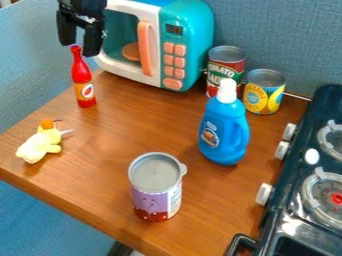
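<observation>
Gripper: we see the black two-finger gripper at far left, fingers apart.
Red bottle: the slim red plastic bottle stands upright at far left, its cap near the fingertips; we see a pale round emblem on its label.
Microwave: teal and white toy, far side, with digits on its dark display.
Far-right cans: we notice bold lettering on the red-and-green can and yellow-and-blue can.
Blue bottle: white-capped plastic, right, with an oval picture label.
Near can: purple-and-red wrapper, small print.
Left: yellow plush toy.
</observation>
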### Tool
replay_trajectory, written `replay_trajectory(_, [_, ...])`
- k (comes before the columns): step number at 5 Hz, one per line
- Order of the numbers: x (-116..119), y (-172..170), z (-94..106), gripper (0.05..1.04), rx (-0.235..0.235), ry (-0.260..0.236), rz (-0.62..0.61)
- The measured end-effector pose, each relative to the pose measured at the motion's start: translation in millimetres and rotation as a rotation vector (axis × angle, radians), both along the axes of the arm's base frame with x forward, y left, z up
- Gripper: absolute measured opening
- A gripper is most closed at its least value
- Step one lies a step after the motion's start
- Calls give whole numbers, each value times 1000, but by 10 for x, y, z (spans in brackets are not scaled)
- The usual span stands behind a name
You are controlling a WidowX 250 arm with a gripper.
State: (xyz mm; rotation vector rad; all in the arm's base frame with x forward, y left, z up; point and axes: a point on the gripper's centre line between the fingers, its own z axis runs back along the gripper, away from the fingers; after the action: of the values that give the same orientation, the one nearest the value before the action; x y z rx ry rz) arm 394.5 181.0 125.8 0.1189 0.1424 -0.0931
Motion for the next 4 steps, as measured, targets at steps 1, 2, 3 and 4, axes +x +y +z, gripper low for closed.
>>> replay_trajectory(1, [45, 42, -23, 1001, -9, 4, 13])
replay_trajectory(2, [17, 98, -93, 1001, -19, 32, 27])
replay_trajectory(3, [9, 121, -125, 964, -21, 46, 32])
replay_trajectory(4, [5, 132, -135, 693, -14, 49, 32])
